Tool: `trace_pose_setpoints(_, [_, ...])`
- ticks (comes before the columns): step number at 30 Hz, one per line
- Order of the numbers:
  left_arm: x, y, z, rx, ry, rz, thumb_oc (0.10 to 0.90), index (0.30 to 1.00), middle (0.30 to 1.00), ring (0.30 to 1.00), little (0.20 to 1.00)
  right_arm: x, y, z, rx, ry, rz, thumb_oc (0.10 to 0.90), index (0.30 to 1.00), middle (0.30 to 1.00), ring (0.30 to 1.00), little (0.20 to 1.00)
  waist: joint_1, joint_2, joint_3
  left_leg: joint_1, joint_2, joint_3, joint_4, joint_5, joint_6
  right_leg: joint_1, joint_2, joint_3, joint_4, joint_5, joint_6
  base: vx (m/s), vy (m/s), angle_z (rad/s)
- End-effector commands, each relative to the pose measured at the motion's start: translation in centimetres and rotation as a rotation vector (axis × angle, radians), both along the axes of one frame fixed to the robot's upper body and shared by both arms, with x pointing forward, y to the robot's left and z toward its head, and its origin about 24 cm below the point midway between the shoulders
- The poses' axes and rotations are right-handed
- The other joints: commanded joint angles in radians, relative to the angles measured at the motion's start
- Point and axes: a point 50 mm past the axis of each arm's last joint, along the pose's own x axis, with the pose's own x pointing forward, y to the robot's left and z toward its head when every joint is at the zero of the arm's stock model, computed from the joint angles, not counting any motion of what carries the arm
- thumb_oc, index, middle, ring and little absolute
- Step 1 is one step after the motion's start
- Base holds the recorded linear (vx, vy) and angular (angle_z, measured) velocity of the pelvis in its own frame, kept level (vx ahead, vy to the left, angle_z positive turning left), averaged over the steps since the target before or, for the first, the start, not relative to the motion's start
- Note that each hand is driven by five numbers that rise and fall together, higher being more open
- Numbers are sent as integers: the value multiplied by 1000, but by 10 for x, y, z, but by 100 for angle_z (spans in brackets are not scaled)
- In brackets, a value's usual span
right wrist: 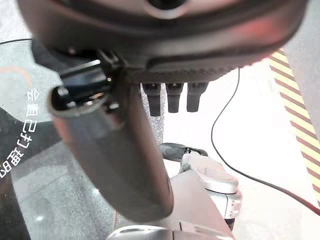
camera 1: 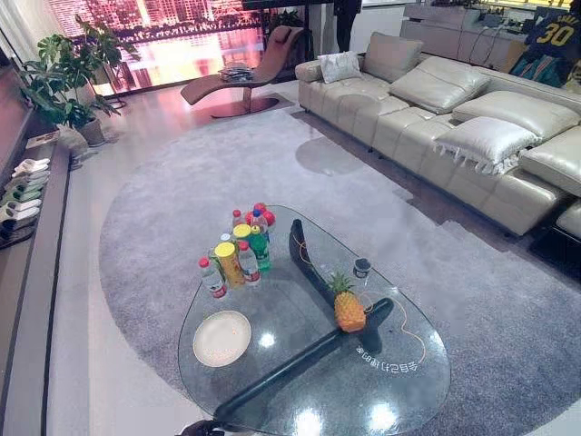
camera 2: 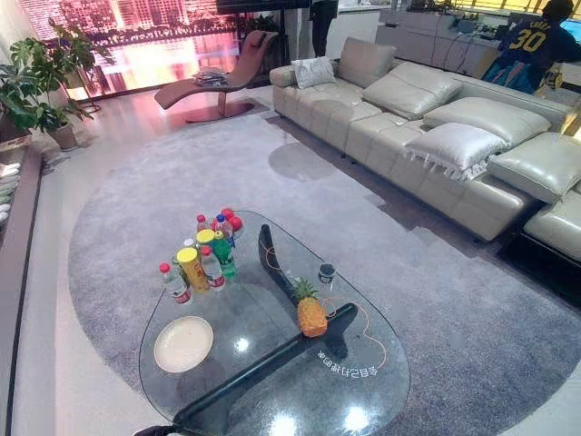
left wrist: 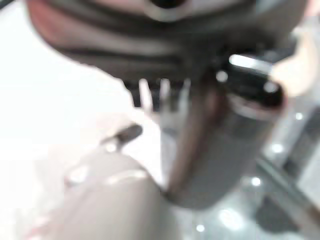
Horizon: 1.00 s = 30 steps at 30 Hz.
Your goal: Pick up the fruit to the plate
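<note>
Glass table point(camera 1: 413, 391) is slippy, so reach the relaxed, empty right hand point(right wrist: 117, 150) forward and wrap the pineapple point(camera 1: 349, 310) low; the left hand is open and empty.

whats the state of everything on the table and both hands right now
pineapple: upright on the glass table, not on the plate
plate: empty, flat on the table
bottles: upright, capped, clustered beyond the plate
small dark jar: upright, near the pineapple, not touching it
right hand: open, holding nothing
left hand: open, holding nothing
</note>
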Motion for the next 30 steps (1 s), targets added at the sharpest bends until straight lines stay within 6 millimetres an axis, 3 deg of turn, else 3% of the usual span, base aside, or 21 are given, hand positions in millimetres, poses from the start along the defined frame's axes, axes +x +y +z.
trace_pose_setpoints(1, [16,12,6,15,-12,21,800,900,900,900,900,19,-9,6,-51,-34,10,800,900,900,900,900,27,-17,33,26,74,0,1,-26,-37,-48,-86,-68,-1,111,45,-191,-59,-22])
trace_pose_setpoints(30, [17,13,7,19,-18,39,800,900,900,900,900,19,-10,6,-59,-38,-16,800,900,900,900,900,31,-17,29,42,70,-12,1,-38,-32,-31,-88,-69,-1,103,44,0,0,0])
